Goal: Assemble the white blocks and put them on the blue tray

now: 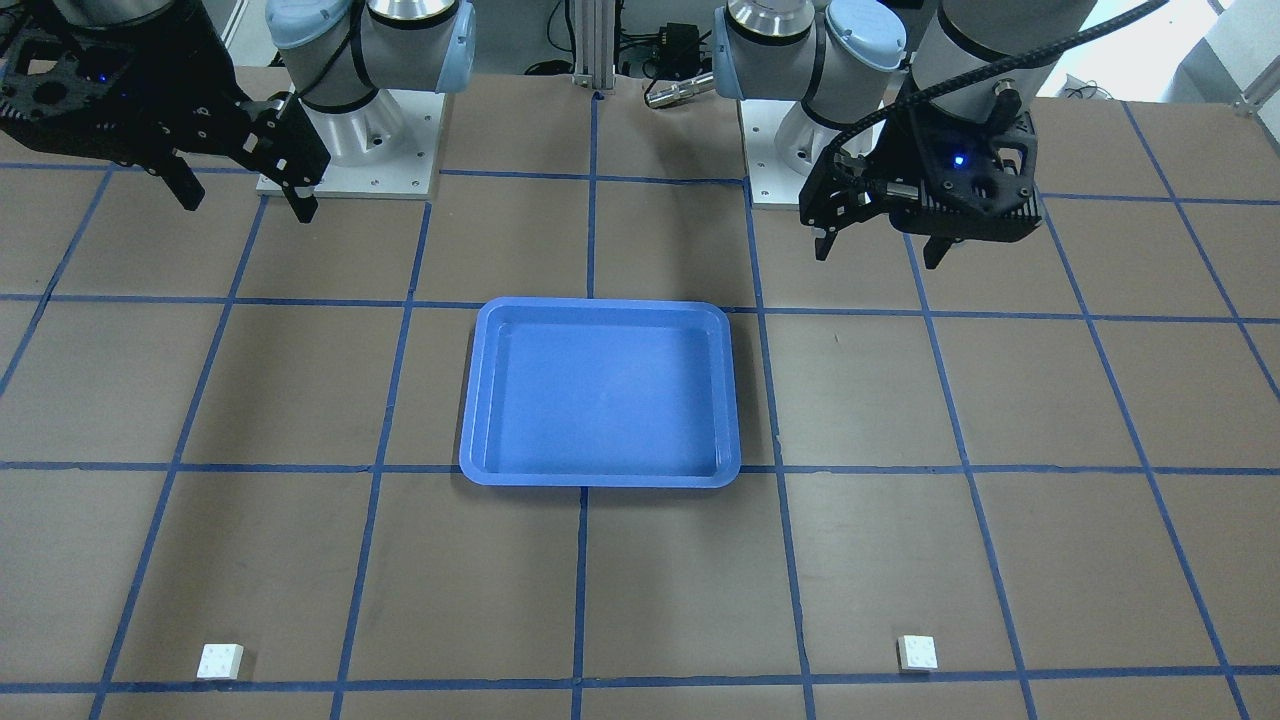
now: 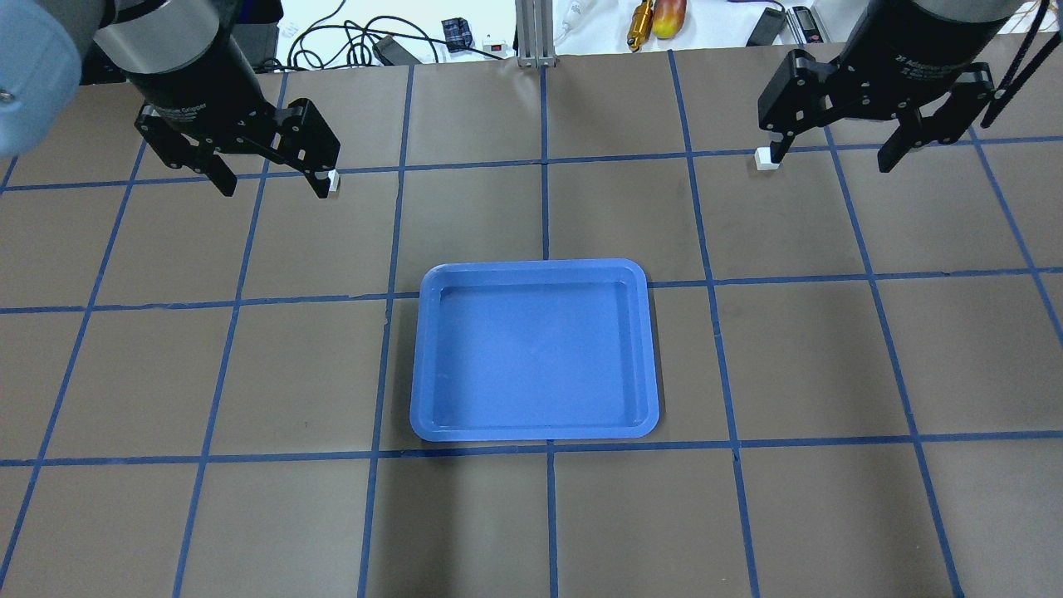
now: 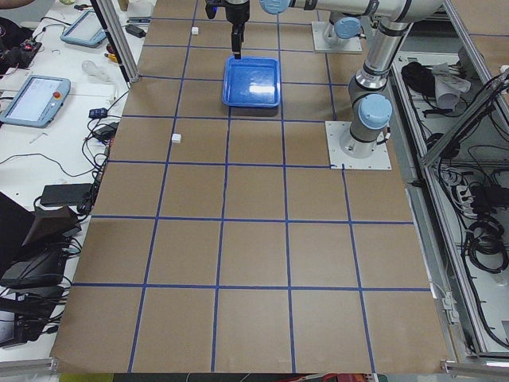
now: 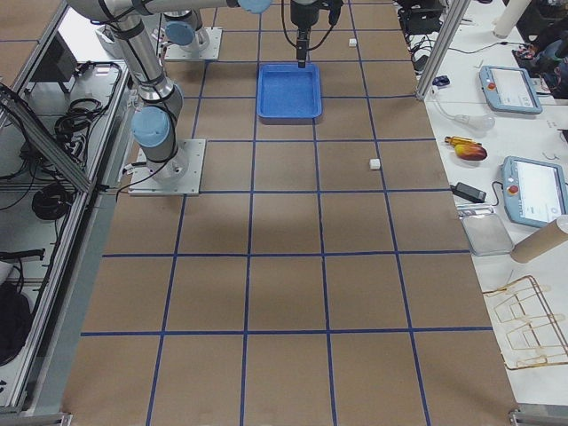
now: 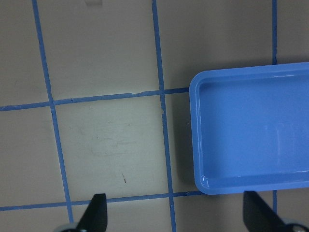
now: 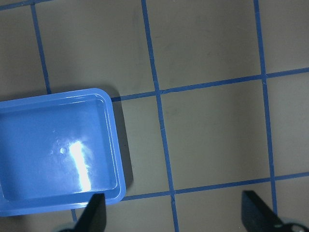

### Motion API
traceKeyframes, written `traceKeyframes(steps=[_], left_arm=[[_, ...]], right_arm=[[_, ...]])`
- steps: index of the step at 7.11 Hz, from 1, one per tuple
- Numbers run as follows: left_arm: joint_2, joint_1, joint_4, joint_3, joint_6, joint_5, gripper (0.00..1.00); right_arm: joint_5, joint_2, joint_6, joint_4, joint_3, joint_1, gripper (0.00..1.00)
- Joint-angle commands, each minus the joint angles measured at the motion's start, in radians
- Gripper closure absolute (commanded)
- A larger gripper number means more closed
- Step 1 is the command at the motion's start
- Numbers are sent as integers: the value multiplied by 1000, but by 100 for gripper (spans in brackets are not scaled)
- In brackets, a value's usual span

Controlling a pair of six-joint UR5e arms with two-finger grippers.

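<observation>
The blue tray [image 1: 600, 477] lies empty at the table's middle; it also shows in the overhead view [image 2: 536, 432] and in both wrist views [image 5: 197, 145] [image 6: 119, 159]. One white block [image 1: 917, 652] sits on the table on my left side, far from my base; in the overhead view [image 2: 333, 181] a finger half hides it. The other white block [image 1: 220, 661] [image 2: 767, 160] sits on my right side. My left gripper [image 1: 878, 258] [image 2: 273, 191] and right gripper [image 1: 248, 208] [image 2: 831, 162] hang open and empty above the table, apart from the blocks.
Blue tape lines [image 2: 544, 216] grid the brown table. The arm base plates [image 1: 345, 150] [image 1: 790, 160] stand at the near edge. Cables and tools [image 2: 639, 17] lie beyond the far edge. Tablets [image 3: 36, 99] [image 4: 532, 191] lie on side benches.
</observation>
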Motion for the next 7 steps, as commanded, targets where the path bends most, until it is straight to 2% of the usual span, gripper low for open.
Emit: traceKeyframes(steps=[1, 5, 7], left_arm=[[-5, -2, 4, 3, 1, -4, 0], [0, 8, 11, 20, 4, -7, 0], [-86, 25, 37, 87, 16, 3, 0]], right_arm=[[3, 1, 1, -6, -1, 0, 0], [2, -1, -1, 1, -1, 0, 0], [3, 1, 2, 0, 0, 0, 0]])
